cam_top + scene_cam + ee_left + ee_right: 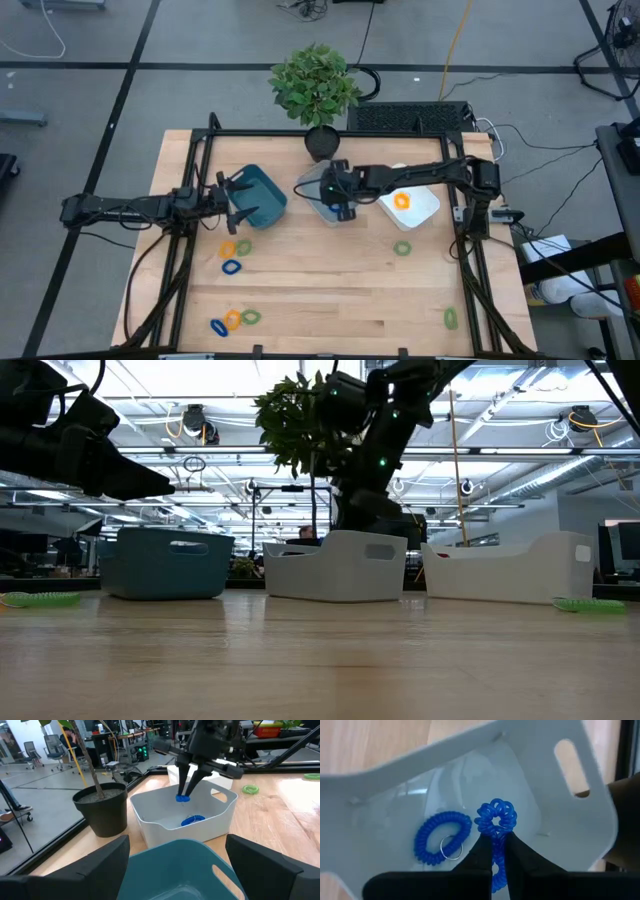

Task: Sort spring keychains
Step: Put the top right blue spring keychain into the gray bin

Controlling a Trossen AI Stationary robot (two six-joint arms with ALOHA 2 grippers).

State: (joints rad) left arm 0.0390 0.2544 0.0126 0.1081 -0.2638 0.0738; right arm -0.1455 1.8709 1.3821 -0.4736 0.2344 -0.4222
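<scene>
My right gripper (183, 794) hangs over the pale grey-blue bin (318, 205), shut on a blue spring keychain (496, 819). A second blue keychain (442, 838) with a metal ring lies flat on that bin's floor. An orange keychain (401, 200) lies in the white bin (425, 208). More blue, orange and green keychains lie on the table at the left (232, 256) and near the front edge (233, 320). My left gripper (232, 203) stands open at the teal bin (262, 195), holding nothing. My right gripper pinches the blue keychain's coil (497, 836) between its two fingertips (485, 845). The fingers slant down from above into the bin. A curled loop of the coil sticks out past the tips, and the rest runs back between the fingers. The keychain hangs clear of the bin's floor.
A potted plant (318, 90) stands at the table's far edge behind the bins. Single green keychains lie near the right (401, 247) and at the front right (451, 318). Bare wood stretches across the table's middle and front.
</scene>
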